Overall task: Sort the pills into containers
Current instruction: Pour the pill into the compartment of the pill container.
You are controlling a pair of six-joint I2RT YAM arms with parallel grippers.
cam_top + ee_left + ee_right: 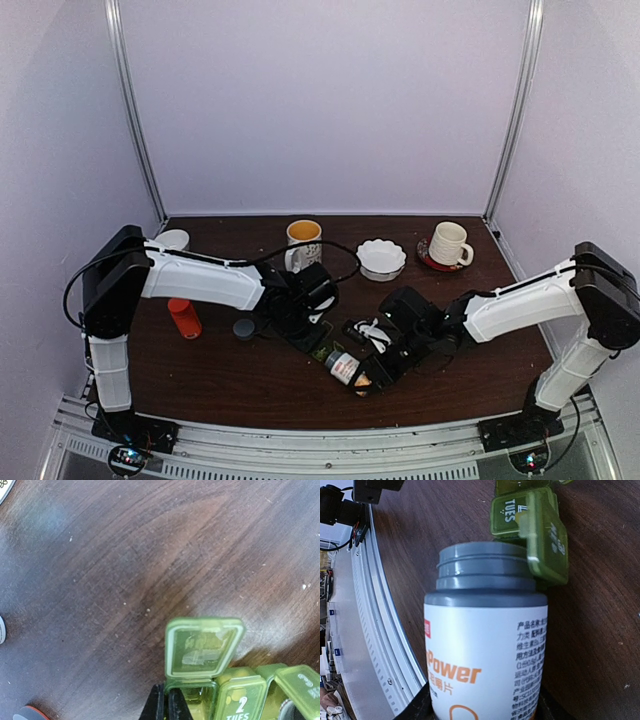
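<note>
The green translucent pill box (243,696) lies at the table's near middle (323,352). Its end compartment has its lid (202,647) flipped up, and the one beside it is marked TUES. My left gripper (167,707) is shut, pinching the open compartment's outer wall. My right gripper (482,711) is shut on a white bottle (485,645) with an orange-lettered label. The bottle lies tilted (343,367) with its uncapped grey neck toward the pill box (530,525). Yellowish shapes show through the box's lids. I cannot make out single pills.
A grey cap (243,328) and an orange bottle (184,318) stand left of the left gripper (312,335). At the back are a yellow-lined mug (303,240), a white bowl (381,258), a white mug on a red coaster (449,243) and a white cup (172,240).
</note>
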